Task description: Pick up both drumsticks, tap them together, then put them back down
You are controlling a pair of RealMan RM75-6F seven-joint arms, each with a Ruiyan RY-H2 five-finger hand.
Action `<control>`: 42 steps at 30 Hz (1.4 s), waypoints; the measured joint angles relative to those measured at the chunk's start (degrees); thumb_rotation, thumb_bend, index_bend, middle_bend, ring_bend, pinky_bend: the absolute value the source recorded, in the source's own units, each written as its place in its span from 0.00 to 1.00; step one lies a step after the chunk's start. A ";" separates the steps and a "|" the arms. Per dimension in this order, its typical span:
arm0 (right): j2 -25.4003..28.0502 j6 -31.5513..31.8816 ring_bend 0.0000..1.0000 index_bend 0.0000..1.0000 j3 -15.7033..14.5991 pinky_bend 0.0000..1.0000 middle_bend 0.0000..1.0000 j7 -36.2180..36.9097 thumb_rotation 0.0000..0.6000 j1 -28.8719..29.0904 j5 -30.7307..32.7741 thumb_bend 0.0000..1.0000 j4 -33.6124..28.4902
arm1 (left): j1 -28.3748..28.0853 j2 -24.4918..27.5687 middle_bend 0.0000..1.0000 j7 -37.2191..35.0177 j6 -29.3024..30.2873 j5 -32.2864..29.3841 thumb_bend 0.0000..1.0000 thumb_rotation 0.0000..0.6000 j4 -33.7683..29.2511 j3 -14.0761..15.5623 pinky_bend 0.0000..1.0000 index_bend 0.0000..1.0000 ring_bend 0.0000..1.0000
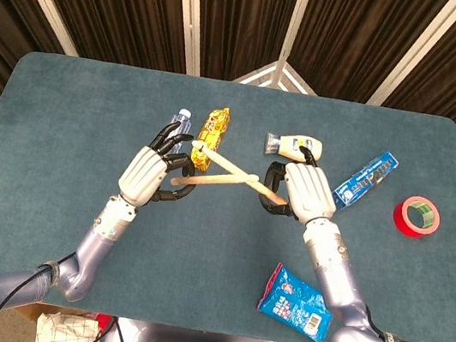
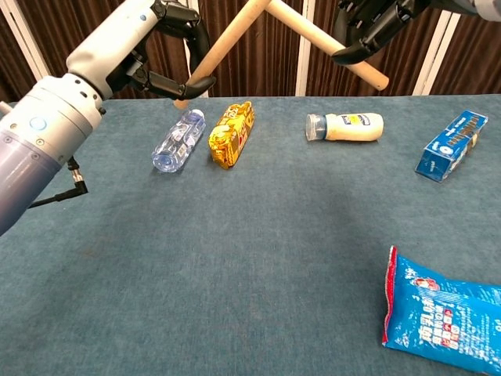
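Observation:
Both wooden drumsticks are lifted off the blue table [image 1: 55,109]. My left hand [image 1: 152,173] grips one drumstick [image 1: 216,179] near its butt, its shaft pointing right. My right hand [image 1: 305,191] grips the other drumstick [image 1: 213,156], which points left and away. The two sticks cross and appear to touch near the left one's tip and the right one's middle, between the hands. In the chest view my left hand [image 2: 168,47] and right hand [image 2: 374,22] are high up, and the left drumstick [image 2: 223,48] and the right drumstick [image 2: 329,41] meet at the top edge of the frame.
Under the sticks lie a clear water bottle [image 1: 182,118] and a yellow snack pack [image 1: 214,130]. A white squeeze bottle [image 1: 294,146] and a blue box [image 1: 365,179] sit further right, with red tape [image 1: 417,217] near the right edge. A blue snack bag [image 1: 295,303] lies near the front.

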 measured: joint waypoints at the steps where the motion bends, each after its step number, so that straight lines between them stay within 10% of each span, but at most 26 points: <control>1: 0.09 -0.01 0.42 0.67 0.03 0.00 0.61 0.13 1.00 0.03 -0.06 0.47 -0.09 | -0.05 -0.07 0.65 0.15 -0.06 -0.09 0.45 1.00 0.16 -0.02 0.07 0.65 0.19; 42: 3.76 -1.30 0.42 0.67 -0.59 0.00 0.61 4.33 1.00 1.19 -0.69 0.47 -2.37 | -0.95 -1.55 0.65 0.93 0.94 -0.29 0.45 1.00 2.14 0.05 0.06 0.65 0.19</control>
